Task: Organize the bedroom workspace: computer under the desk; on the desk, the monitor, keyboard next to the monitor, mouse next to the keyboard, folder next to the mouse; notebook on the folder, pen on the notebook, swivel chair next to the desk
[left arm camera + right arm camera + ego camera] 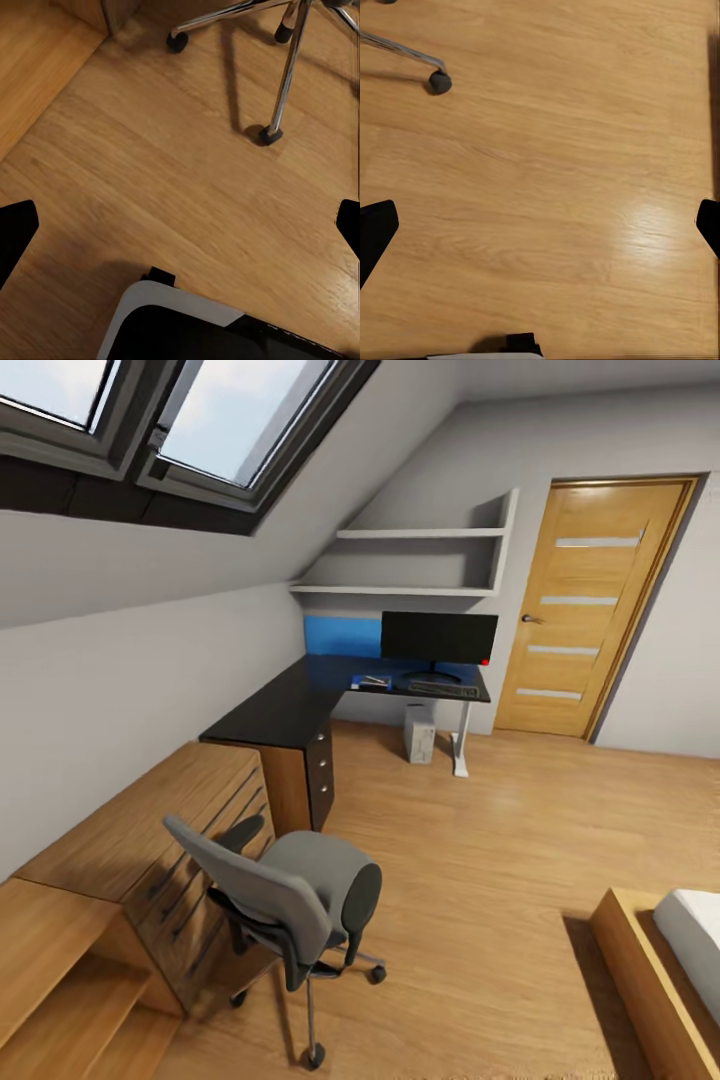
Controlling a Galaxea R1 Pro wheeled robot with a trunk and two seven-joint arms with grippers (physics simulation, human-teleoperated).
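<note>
We judge the chair (290, 895), out on the floor near the desk's (290, 710) drawer end, will roll easily if pushed at its stiff back, with both grippers (180, 225) (540, 225) spread wide, holding nothing.

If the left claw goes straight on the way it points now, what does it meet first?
Most likely the bare wooden floor; the left claw is open, and the swivel chair base lies off that line.
</note>
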